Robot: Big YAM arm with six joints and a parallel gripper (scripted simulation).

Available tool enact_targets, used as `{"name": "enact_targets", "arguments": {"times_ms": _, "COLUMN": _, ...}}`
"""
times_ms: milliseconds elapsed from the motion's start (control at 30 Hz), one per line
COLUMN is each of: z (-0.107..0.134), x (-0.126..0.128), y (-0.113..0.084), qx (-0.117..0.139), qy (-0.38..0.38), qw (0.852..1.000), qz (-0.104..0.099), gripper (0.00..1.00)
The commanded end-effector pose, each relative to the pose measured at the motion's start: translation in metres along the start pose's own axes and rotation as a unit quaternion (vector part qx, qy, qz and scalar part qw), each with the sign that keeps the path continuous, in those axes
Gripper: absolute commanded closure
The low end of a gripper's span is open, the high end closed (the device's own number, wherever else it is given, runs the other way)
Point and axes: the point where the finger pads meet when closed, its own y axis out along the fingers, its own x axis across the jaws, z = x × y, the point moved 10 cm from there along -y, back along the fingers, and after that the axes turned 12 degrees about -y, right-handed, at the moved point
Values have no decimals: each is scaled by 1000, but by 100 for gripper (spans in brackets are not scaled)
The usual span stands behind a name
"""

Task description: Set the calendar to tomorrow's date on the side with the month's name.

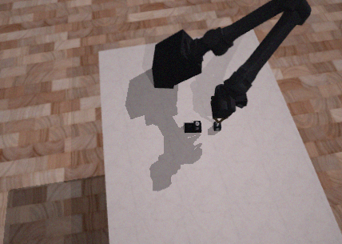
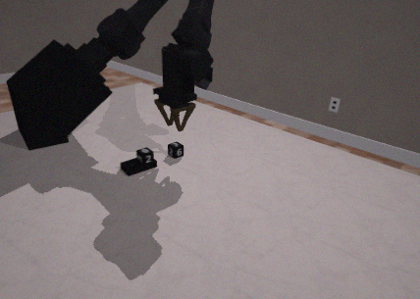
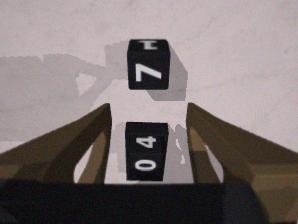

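The black tray (image 1: 188,128) (image 2: 129,169) (image 3: 145,128) lies flat on the table. One black cube (image 1: 197,125) (image 2: 145,156) (image 3: 145,165) stands in its end nearer the loose cube. It has 0 on top, 2 on a side in the exterior view and 4 on the side facing the loose cube. The loose cube (image 1: 216,126) (image 2: 176,150) (image 3: 148,70) rests on the table, apart from the tray, with 7 on top and 6 on a side. My gripper (image 1: 218,120) (image 2: 175,126) (image 3: 148,112) is open and empty above the loose cube. The month's name is unreadable.
The arm's large black block (image 1: 176,60) (image 2: 54,98) is to the left of the gripper in the top and exterior views. Arm shadows cross the white table (image 1: 240,186) (image 2: 294,228) around the tray. A wall outlet (image 2: 335,104) shows behind the table.
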Motion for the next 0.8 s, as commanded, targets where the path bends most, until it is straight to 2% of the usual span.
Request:
{"name": "enact_targets", "arguments": {"times_ms": 0, "z": -2, "x": -7, "y": 5, "qx": -1, "qy": 1, "qw": 1000, "qz": -1, "gripper": 53}}
{"name": "enact_targets", "arguments": {"times_ms": 100, "z": -1, "x": 0, "y": 12, "qx": -1, "qy": 7, "qw": 1000, "qz": -6, "gripper": 53}}
{"name": "enact_targets", "arguments": {"times_ms": 567, "z": -2, "x": -6, "y": 30, "qx": -1, "qy": 2, "qw": 1000, "qz": -2, "gripper": 53}}
{"name": "enact_targets", "arguments": {"times_ms": 767, "z": -1, "x": -1, "y": 38, "qx": -1, "qy": 6, "qw": 1000, "qz": -5, "gripper": 53}}
